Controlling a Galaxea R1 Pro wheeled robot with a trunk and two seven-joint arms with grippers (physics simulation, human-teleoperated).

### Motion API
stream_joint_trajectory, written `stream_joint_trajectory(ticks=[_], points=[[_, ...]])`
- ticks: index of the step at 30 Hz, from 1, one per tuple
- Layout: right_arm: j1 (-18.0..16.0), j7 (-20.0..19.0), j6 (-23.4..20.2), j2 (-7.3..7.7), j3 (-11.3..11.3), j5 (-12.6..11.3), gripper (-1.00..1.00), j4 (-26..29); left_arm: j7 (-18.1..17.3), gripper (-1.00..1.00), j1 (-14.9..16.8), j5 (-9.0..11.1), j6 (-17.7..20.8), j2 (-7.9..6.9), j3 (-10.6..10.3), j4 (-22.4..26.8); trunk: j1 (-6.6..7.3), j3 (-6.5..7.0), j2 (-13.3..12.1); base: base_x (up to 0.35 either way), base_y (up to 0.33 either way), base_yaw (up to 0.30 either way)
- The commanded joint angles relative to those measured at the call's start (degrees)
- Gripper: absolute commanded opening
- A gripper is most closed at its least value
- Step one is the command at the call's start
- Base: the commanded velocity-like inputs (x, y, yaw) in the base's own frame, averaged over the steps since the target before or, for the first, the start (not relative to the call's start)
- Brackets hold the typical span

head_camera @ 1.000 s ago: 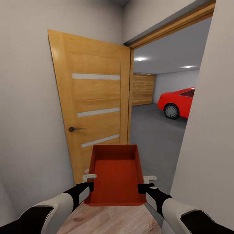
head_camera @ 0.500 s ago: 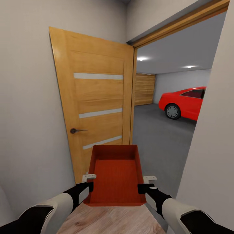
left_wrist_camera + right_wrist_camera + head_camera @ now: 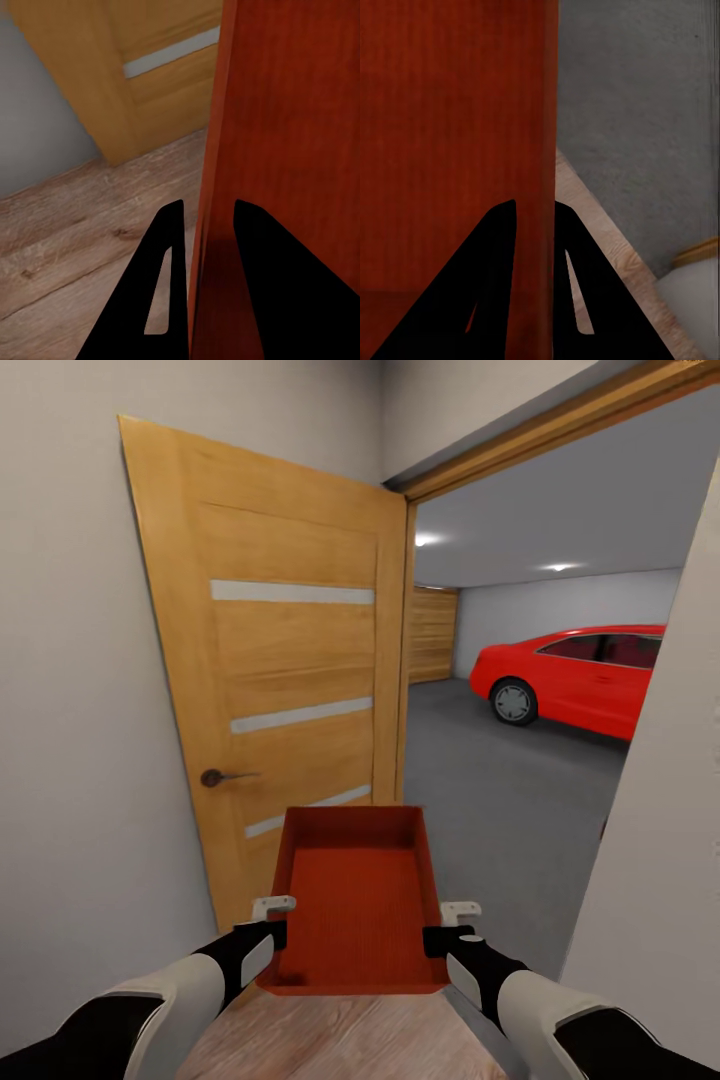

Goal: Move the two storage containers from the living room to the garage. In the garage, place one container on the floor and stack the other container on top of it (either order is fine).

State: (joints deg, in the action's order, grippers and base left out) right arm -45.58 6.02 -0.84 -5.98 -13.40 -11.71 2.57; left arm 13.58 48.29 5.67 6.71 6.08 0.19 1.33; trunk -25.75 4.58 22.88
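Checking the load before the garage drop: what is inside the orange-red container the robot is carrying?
Nothing shows inside the storage container: its ribbed bottom and inner walls are bare in the head view. The strip just behind its near wall is hidden. Left gripper and right gripper clamp its side walls.

White-and-black forearms, black wrists, black fingers [image 3: 273, 907].

Open honey-coloured wooden door with three pale horizontal strips [image 3: 285, 690], dark lever handle [image 3: 222, 777], swung against plain cream wall [image 3: 70, 760]. Wood-trimmed doorway opens onto dark grey concrete floor [image 3: 490, 790]. Beyond: shiny red car [image 3: 580, 678], wood-slatted panel [image 3: 432, 635] on far wall, two ceiling lights lit. Light wood plank flooring [image 3: 340, 1040] underfoot.
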Motion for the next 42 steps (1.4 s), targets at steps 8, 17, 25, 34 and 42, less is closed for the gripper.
stream_joint_trajectory(ticks=[8, 17, 25, 34, 42], points=[[0.01, 0.31, 0.0, 0.0, 0.21, -0.86, -1.0, -0.19, 0.67, -1.0, 0.03, -0.4, -0.38, -0.36, 1.13, 0.33, -0.03, -0.02, 0.05, 0.112, 0.107, -0.265], [-0.02, 0.31, -0.02, 0.0, 0.21, -0.84, -1.0, -0.19, 0.66, -1.0, 0.01, -0.4, -0.38, -0.36, 1.13, 0.34, -0.03, -0.02, 0.05, 0.102, 0.1, -0.266], [-0.03, 0.31, -0.02, 0.0, 0.21, -0.81, -1.0, -0.19, 0.66, -1.0, 0.02, -0.4, -0.38, -0.36, 1.13, 0.3, -0.03, -0.02, 0.05, 0.138, 0.123, -0.266], [0.01, 0.31, 0.01, 0.0, 0.21, -0.85, -1.0, -0.19, 0.66, -1.0, 0.03, -0.4, -0.38, -0.36, 1.12, 0.29, -0.03, -0.02, 0.05, 0.168, 0.145, -0.266], [-0.02, 0.31, 0.01, 0.0, 0.21, -0.85, -1.0, -0.19, 0.66, -1.0, 0.01, -0.4, -0.38, -0.36, 1.11, 0.29, -0.03, -0.02, 0.05, 0.186, 0.161, -0.263]])
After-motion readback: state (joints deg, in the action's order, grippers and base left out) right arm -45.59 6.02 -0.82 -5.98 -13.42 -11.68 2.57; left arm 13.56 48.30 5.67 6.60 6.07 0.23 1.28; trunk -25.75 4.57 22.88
